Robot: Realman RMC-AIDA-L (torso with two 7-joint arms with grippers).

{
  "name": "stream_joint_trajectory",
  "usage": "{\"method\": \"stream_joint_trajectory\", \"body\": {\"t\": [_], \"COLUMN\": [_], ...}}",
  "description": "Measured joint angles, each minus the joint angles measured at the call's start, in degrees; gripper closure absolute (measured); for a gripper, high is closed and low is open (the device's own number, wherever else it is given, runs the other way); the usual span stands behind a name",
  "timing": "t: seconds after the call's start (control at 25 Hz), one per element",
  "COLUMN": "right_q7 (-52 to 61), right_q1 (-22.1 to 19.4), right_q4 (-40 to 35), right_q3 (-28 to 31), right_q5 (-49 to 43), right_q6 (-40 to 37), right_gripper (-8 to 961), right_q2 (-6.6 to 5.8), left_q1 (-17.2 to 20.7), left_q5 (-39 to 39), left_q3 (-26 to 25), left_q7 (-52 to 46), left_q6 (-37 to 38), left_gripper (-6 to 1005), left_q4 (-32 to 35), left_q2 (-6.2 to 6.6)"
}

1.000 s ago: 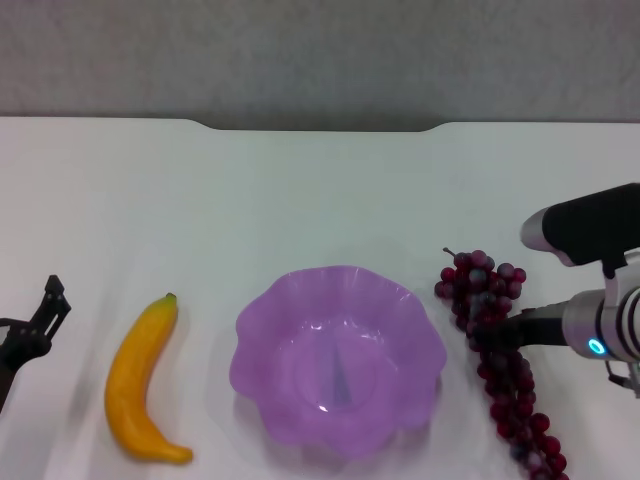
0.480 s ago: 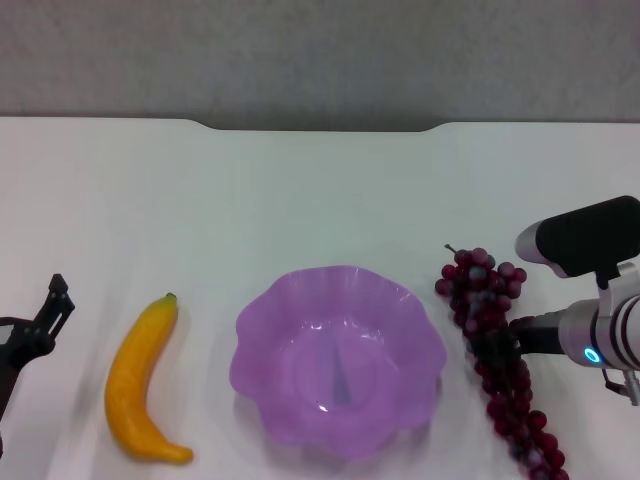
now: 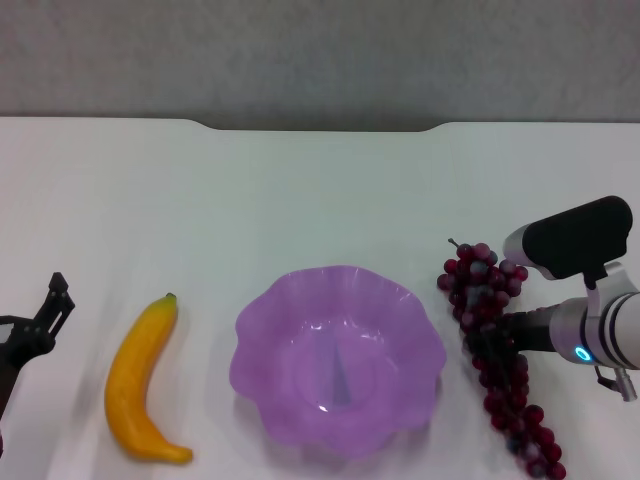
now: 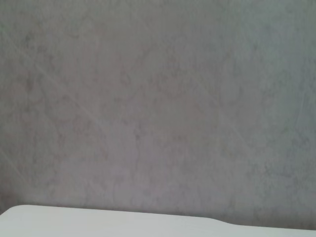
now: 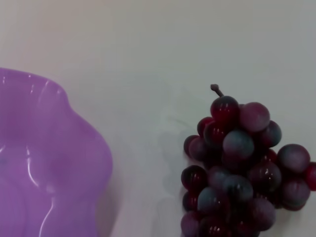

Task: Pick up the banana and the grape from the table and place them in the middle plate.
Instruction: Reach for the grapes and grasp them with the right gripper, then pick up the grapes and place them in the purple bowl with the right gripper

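The grape (image 3: 482, 276), a long dark red-purple bunch, lies right of the middle plate (image 3: 340, 372), a translucent purple scalloped bowl that holds nothing. My right gripper (image 3: 490, 338) reaches in from the right, and its dark fingers are still open at the grape around the middle of the bunch. The right wrist view shows the top of the grape (image 5: 242, 173) and its stem beside the plate's rim (image 5: 44, 158). The orange-yellow banana (image 3: 140, 385) lies left of the plate on the table (image 3: 300, 200). My left gripper (image 3: 45, 320) is open at the table's left edge, apart from the banana.
The white table's notched far edge (image 3: 320, 127) meets a grey wall. The left wrist view shows only that wall and a strip of the table (image 4: 98, 222). Bare tabletop stretches behind the plate.
The grape bunch has shifted slightly toward the far side, its lower end coming further into view. The right arm's housing moved a little nearer. The left gripper barely moved.
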Motion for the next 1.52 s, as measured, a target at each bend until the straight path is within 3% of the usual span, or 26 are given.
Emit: {"method": "stream_joint_trajectory", "body": {"t": [0.88,1.52], "right_q7": [-0.27,0.11], "right_q1": [-0.95,-1.14], "right_q4": [-0.14,-0.14], "right_q3": [-1.57,-1.55], "right_q5": [-0.14,-0.14], "right_q6": [-2.07,-2.14], "right_gripper": [328,474], "right_q2": [0.02,0.02], "left_q1": [0.17,0.15], "left_q5": [-0.07,-0.07], "left_q3": [0.0,0.0], "left_q7": [0.0,0.0], "left_q6": [-0.03,-0.07], "left_gripper": [93,92], "left_q4": [0.11,0.27], "left_q2": [0.05,-0.04]}}
